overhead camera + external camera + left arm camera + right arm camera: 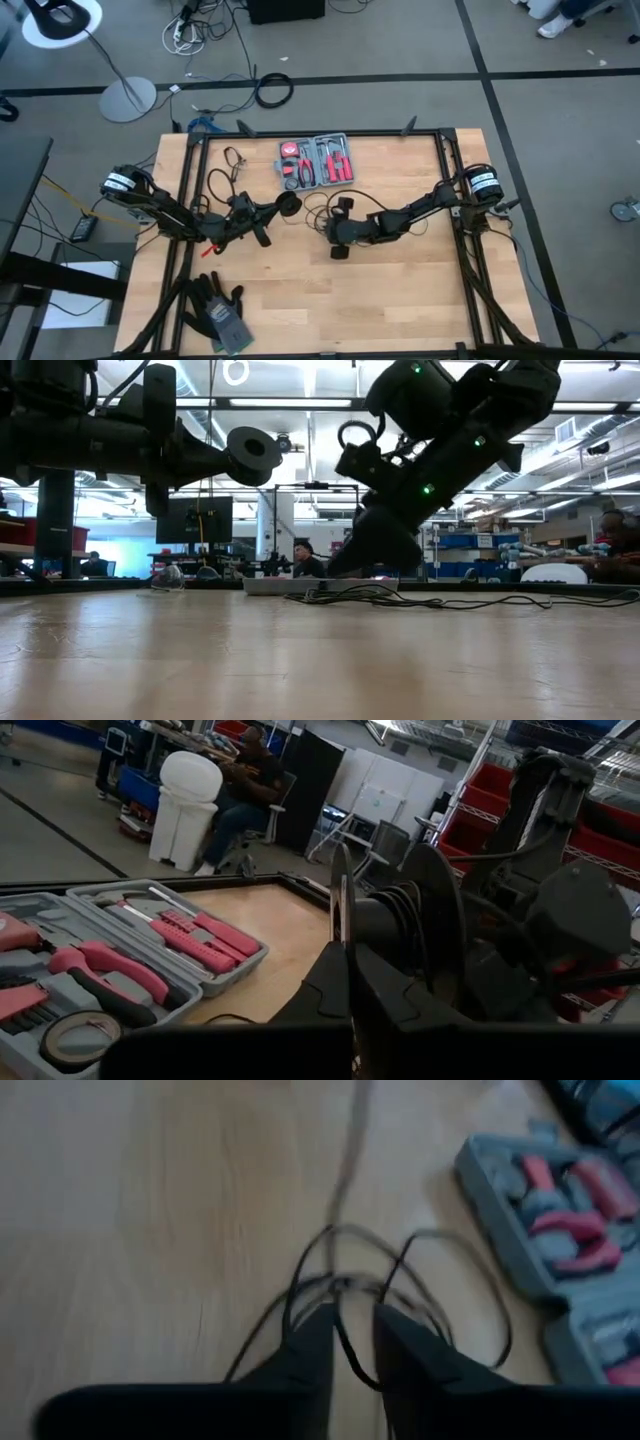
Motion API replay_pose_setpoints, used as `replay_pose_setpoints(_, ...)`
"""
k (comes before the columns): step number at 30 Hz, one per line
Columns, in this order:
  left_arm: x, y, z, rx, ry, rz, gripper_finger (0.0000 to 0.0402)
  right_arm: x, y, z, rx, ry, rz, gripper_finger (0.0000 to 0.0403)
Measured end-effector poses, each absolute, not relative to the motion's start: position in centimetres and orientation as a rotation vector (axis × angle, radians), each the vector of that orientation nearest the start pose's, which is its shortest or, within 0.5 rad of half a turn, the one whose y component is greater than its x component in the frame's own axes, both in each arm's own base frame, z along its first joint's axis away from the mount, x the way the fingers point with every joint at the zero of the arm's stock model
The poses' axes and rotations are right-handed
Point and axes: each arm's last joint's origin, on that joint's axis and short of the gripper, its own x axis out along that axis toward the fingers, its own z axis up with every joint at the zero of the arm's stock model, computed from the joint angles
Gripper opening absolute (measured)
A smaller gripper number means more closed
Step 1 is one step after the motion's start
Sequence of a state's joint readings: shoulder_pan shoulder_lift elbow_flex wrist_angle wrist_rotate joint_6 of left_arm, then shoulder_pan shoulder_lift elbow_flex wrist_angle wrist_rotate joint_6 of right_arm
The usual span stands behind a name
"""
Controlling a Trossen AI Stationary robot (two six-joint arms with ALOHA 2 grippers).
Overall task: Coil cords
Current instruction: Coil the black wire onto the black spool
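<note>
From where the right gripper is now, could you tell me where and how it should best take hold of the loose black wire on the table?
Probably at the strands running between the right gripper fingers. The wire lies flat in loose overlapping loops on the wooden table, so coming straight down from above, with the fingers straddling one strand near where loops cross, seems best. The tool kit sits off to one side, clear of that approach.

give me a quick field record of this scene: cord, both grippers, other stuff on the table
cord: thin black wire lying in loose loops on the wooden table, part of it wound on a round black spool-like disc
left gripper: shut on the disc, raised above the table
right gripper: low over the wire loops, fingers slightly apart, a strand between them
tool kit: open grey case with red-handled tools, at the far edge
gloves: dark pair, near left corner
</note>
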State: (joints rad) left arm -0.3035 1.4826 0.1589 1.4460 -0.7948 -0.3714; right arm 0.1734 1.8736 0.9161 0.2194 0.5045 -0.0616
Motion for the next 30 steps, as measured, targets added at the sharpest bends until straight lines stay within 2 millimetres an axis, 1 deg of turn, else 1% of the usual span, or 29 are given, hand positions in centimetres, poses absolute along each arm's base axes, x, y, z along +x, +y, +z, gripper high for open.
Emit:
replay_pose_setpoints(2,19.9,-4.1,15.4,-0.428,-0.196,0.465,0.0,35.3,4.8,12.5,-0.262,0.726,-0.312,0.0019)
replay_pose_setpoints(3,19.9,-4.1,15.4,-0.429,-0.195,0.461,0.0,35.3,4.8,12.5,-0.238,0.723,-0.322,0.001)
replay_pose_setpoints(5,19.9,-4.1,15.4,-0.429,-0.193,0.45,0.0,35.2,4.7,12.9,-0.182,0.701,-0.364,0.0009)
replay_pose_setpoints(8,20.0,-4.2,15.4,-0.427,-0.187,0.412,0.0,34.9,4.0,14.2,-0.089,0.675,-0.416,0.0004)
replay_pose_setpoints(12,20.0,-4.4,15.5,-0.424,-0.178,0.359,0.0,34.2,2.6,16.1,0.049,0.685,-0.394,0.0003)
replay_pose_setpoints(16,20.3,-4.5,15.6,-0.411,-0.175,0.312,0.0,33.5,1.5,17.0,0.08,0.715,-0.414,0.0002)
replay_pose_setpoints(20,20.7,-4.8,16.0,-0.38,-0.171,0.264,0.0,32.9,0.6,18.2,0.093,0.708,-0.439,0.0001)
replay_pose_setpoints(25,21.1,-4.9,15.2,-0.339,-0.077,0.285,0.0,32.2,0.0,20.7,0.12,0.632,-0.447,0.0001)
replay_pose_setpoints(27,21.4,-4.9,14.7,-0.336,-0.023,0.322,0.0,31.8,0.0,21.7,0.146,0.59,-0.449,0.0001)
replay_pose_setpoints(30,21.9,-4.9,14.3,-0.313,0.04,0.391,0.0,31.6,0.0,22.7,0.174,0.548,-0.441,0.0001)
